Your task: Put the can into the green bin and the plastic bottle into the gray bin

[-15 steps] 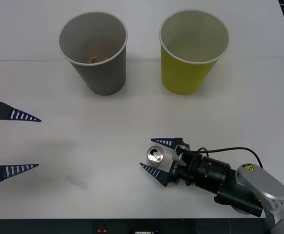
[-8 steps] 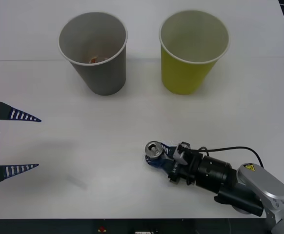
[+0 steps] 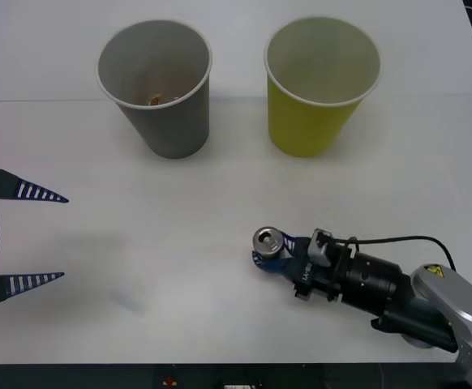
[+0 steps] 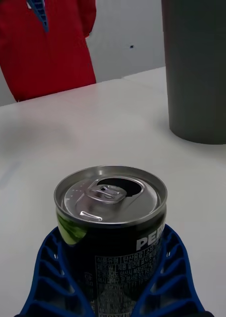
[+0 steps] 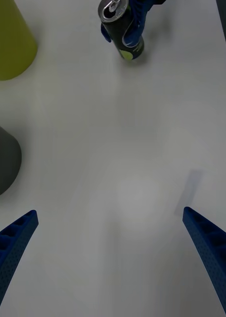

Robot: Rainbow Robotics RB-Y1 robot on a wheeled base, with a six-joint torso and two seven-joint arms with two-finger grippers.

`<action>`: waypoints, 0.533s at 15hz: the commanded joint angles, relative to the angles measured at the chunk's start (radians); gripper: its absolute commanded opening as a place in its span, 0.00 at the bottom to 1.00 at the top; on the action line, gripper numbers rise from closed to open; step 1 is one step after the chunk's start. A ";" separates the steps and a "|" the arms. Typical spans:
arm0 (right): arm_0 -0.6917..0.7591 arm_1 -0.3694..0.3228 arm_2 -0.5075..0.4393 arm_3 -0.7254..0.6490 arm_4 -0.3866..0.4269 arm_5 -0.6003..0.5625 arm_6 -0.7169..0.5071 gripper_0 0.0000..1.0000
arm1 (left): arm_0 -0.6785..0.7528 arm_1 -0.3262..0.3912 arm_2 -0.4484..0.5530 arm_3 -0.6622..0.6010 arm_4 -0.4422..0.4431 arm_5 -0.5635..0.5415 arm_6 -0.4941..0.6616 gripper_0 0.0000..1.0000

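You can't make out the small orange-brown item at the bottom of the gray bin; it is too small to tell. The can runs off the right wrist picture's lower edge, its label cut, its lower sides behind the blue fingers.

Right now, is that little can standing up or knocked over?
Upright. The can has its silver top facing up, with the right gripper's blue jaws closed on its sides.

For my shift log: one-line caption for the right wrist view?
Right end effector shut on the upright can, gray cup on the table beyond.
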 commanded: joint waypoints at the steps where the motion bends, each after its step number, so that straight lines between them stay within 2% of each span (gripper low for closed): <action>1: 0.002 -0.025 -0.011 -0.014 0.000 -0.033 -0.069 0.00 | 0.000 0.000 0.000 0.000 0.000 0.000 0.000 1.00; 5: 0.045 -0.086 -0.014 -0.141 0.000 0.007 -0.192 0.00 | 0.000 0.000 0.000 0.000 0.000 0.000 0.000 1.00; 8: 0.102 -0.126 -0.043 -0.296 0.081 0.070 -0.330 0.00 | 0.000 0.000 0.000 0.000 0.000 0.000 0.000 1.00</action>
